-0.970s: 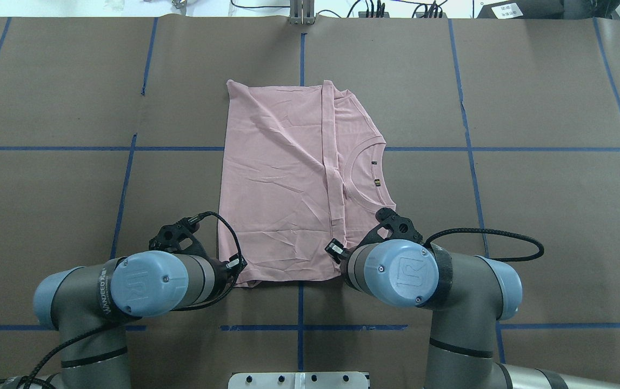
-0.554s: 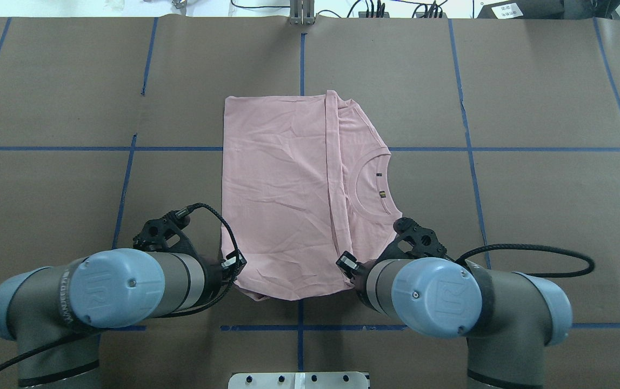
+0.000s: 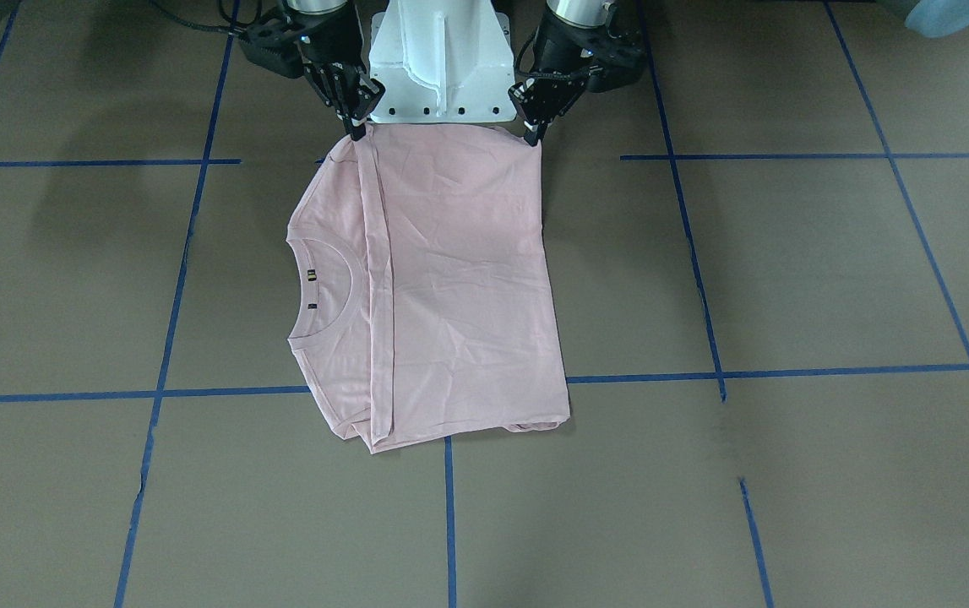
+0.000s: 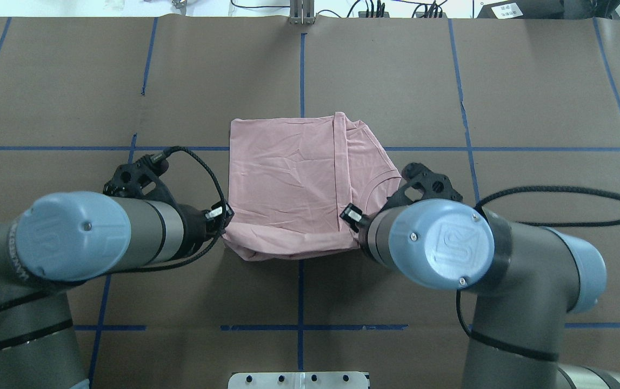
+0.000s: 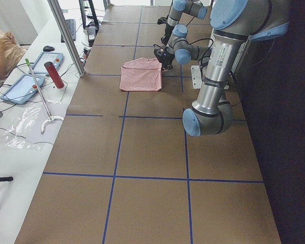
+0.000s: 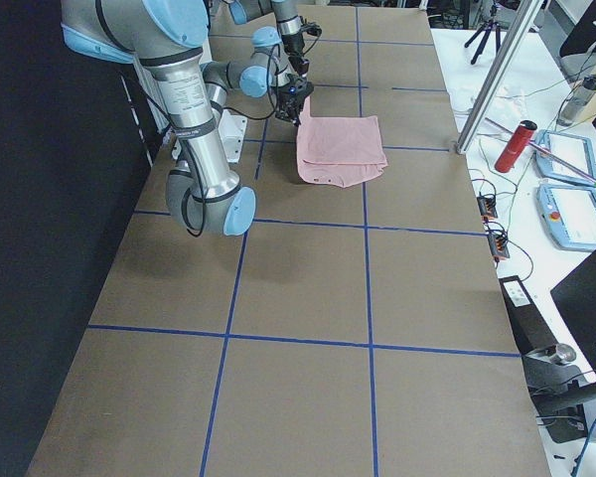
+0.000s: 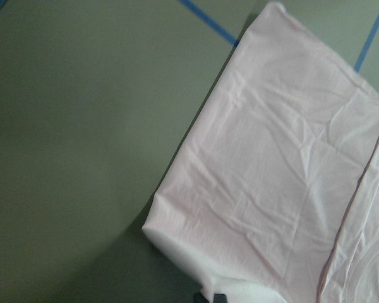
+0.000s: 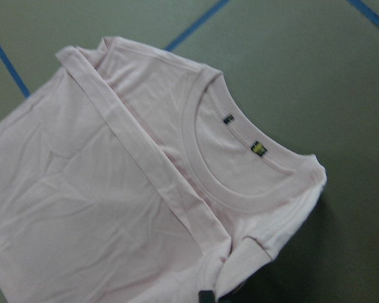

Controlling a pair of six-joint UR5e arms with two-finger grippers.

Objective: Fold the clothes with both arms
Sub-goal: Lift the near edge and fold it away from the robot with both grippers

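Pinching what, those two?
Left hand (image 3: 532,135) and right hand (image 3: 356,131) each nip a near corner of the folded shirt (image 3: 450,287), its far end on the counter (image 3: 788,253); neck labels (image 8: 259,148) too small to read.

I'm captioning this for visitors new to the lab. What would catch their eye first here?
The pale pink T-shirt, part-folded, at the middle of the brown table. Its robot-side edge is pinched at both corners, by the left end effector and the right end effector. The ribbed neck faces up on the robot's right.
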